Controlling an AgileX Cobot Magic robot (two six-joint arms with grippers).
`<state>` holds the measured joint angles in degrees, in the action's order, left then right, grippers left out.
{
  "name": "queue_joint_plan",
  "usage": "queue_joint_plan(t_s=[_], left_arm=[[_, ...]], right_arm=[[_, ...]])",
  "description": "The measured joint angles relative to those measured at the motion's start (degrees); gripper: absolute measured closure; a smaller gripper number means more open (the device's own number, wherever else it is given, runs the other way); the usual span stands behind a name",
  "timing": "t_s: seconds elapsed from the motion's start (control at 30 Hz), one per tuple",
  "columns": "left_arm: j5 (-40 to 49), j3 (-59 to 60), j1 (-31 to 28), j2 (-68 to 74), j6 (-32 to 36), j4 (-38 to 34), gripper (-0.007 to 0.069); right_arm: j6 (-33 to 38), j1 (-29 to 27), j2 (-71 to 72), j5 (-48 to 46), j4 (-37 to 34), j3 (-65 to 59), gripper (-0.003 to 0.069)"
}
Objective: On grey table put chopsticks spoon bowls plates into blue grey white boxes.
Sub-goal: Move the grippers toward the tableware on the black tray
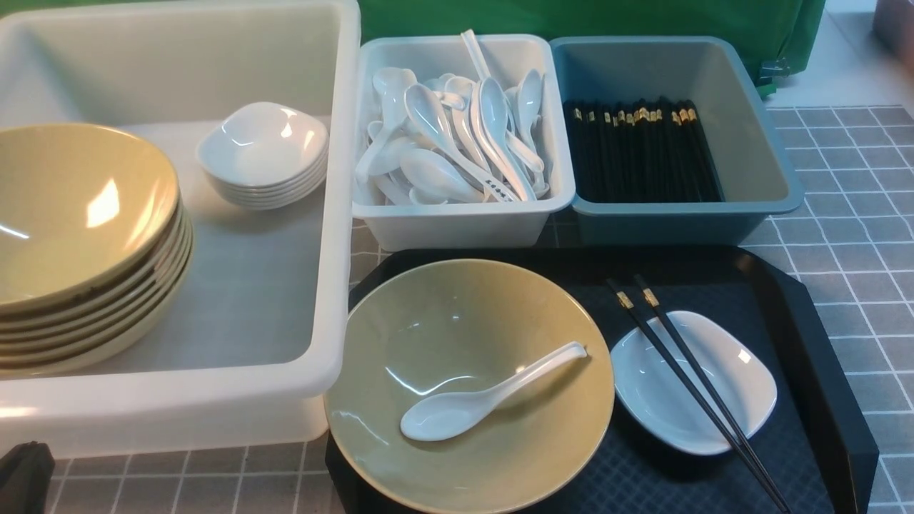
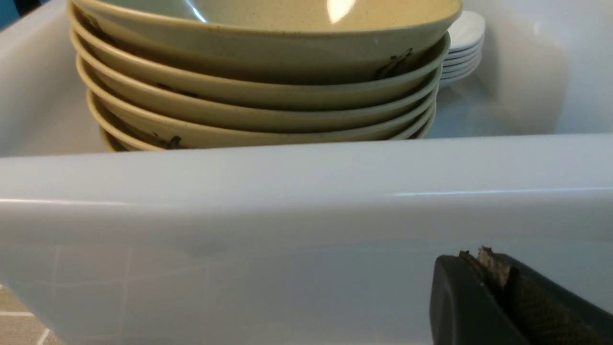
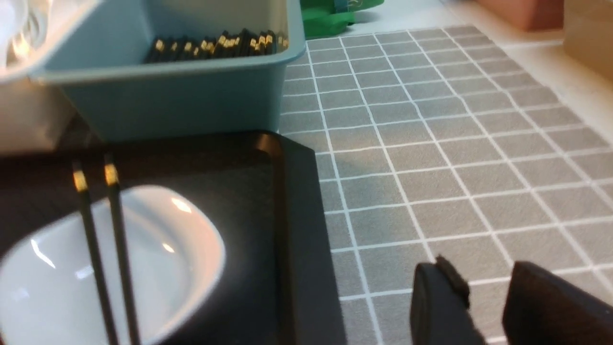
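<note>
The right gripper [image 3: 483,275] hangs over the grey table [image 3: 431,143], just right of the black tray [image 1: 807,321]. Its fingers stand apart, with bare table showing between them, and hold nothing. The left gripper [image 2: 500,268] sits at the near outer wall of the large white box [image 2: 287,191]. Its fingers are pressed together, with no object visible between them.

The tray lies near centre on the table.
- Left part of the tray: one loose bowl [image 1: 443,328] with the spoon [image 1: 464,407] lying inside it, handle pointing far-right.
- Right part of the tray: one loose plate [image 1: 742,378] with the chopsticks [image 1: 684,380] laid side by side across it, gold bands at the far end.

The large white box stands at the left. It contains the bowl stack [image 1: 78,207] at its left side and the plate stack [image 1: 260,143] farther back. Beyond the tray, the grey-white box [image 1: 457,221] holds a pile of spoons [image 1: 443,143]. The blue box [image 1: 664,221], touching it on the right, holds a bundle of chopsticks [image 1: 643,153].
</note>
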<state>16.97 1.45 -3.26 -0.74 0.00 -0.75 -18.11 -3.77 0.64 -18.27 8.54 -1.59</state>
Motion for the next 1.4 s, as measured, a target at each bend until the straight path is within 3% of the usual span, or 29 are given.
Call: queue_joint_plan(t_s=[0.07, 0.17, 0.27, 0.43, 0.53, 0.7, 0.77, 0.87, 0.93, 1.0, 1.2, 1.4], left_arm=[[-0.9, 0.0, 0.0, 0.0, -0.5, -3.7, 0.0636], [-4.0, 0.0, 0.0, 0.0, -4.2, -14.8, 0.0636], [-7.2, 0.0, 0.0, 0.0, -11.1, -31.9, 0.0636], [-12.3, 0.0, 0.0, 0.0, -19.8, -58.9, 0.0636], [-14.9, 0.0, 0.0, 0.0, -19.8, -63.5, 0.0636], [-17.6, 0.0, 0.0, 0.0, -19.6, -64.9, 0.0636], [-18.0, 0.0, 0.0, 0.0, -17.6, -64.3, 0.0636], [-16.3, -0.5, 0.0, 0.0, -14.2, -61.6, 0.0636], [-12.0, -4.3, 0.0, 0.0, -7.9, -56.6, 0.0636], [-6.7, -10.4, 0.0, 0.0, -0.6, -50.0, 0.0636], [6.1, -24.0, 0.0, 9.8, 11.4, -37.5, 0.0636], [22.1, -37.5, 0.0, 28.5, 13.4, -23.5, 0.0636]], right_arm=[[-3.7, 0.0, 0.0, 0.0, 0.0, 0.0, 0.0420], [-10.0, 0.0, 0.0, 0.1, 0.0, 0.0, 0.0419], [-17.3, 0.0, 0.0, 0.6, 0.0, 0.0, 0.0418], [-41.5, 0.0, 0.0, 5.7, -0.1, 0.0, 0.0419], [-46.3, 0.0, 0.0, 7.1, -0.2, 0.0, 0.0418], [-45.8, 0.0, 0.0, 7.3, -0.2, 0.0, 0.0418], [-42.5, 0.0, 0.0, 7.3, -0.2, 0.0, 0.0418], [-41.3, 0.0, 0.0, 7.3, -0.2, 0.0, 0.0418], [-39.9, 0.3, 0.0, 8.5, -0.4, 0.0, 0.0418], [-35.3, 1.7, 0.0, 9.8, -0.4, 0.2, 0.0418], [-20.5, 8.1, -3.8, 3.8, -0.5, 10.3, 0.0471], [-3.0, 14.4, -20.9, -8.8, -0.6, 25.6, 0.0615]])
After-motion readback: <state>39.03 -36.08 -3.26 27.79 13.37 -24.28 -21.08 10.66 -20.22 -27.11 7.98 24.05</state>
